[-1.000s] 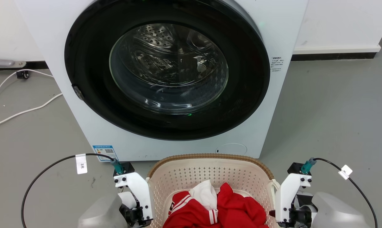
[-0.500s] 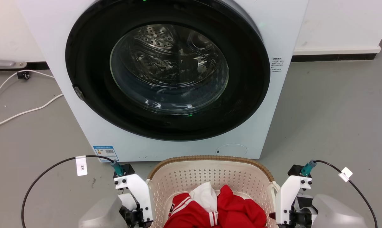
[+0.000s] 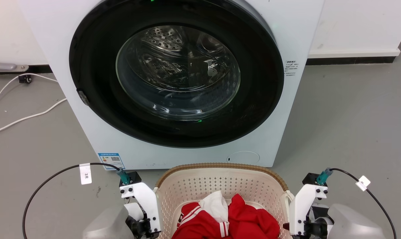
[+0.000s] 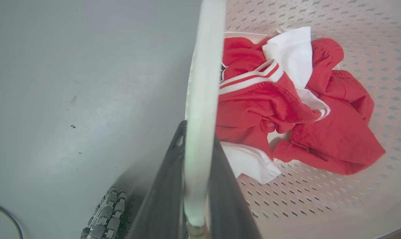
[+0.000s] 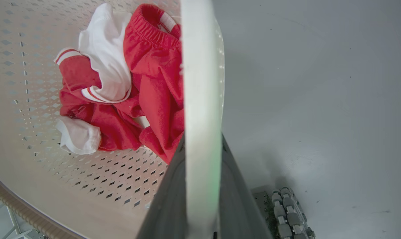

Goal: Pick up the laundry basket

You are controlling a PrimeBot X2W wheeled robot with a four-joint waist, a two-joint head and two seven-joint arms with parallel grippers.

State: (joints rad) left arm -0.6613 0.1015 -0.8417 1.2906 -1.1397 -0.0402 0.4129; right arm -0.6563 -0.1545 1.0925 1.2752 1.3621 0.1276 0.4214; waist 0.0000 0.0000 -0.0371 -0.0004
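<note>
The laundry basket (image 3: 220, 181), cream perforated plastic with a brown woven-look rim, sits low in the head view just before the washing machine. It holds red and white clothes (image 3: 227, 217). My left gripper (image 3: 146, 228) is at the basket's left side. In the left wrist view its dark fingers (image 4: 167, 186) are shut on the white left handle (image 4: 202, 83). My right gripper (image 3: 296, 228) is at the basket's right side. In the right wrist view its fingers (image 5: 168, 199) are shut on the white right handle (image 5: 200, 83). The basket's near part is cut off by the head view's bottom edge.
A white front-loading washing machine (image 3: 286, 30) with a round dark door (image 3: 177, 69), shut, stands close behind the basket. White cables (image 3: 24, 116) lie on the grey floor at the left. A wall with a black strip along its foot (image 3: 353, 52) is at the far right. Wheel rollers (image 4: 107, 215) show below.
The basket and both grippers sit a few pixels lower in the head view, and the washing machine has shifted slightly too. Both holds on the handles are unchanged.
</note>
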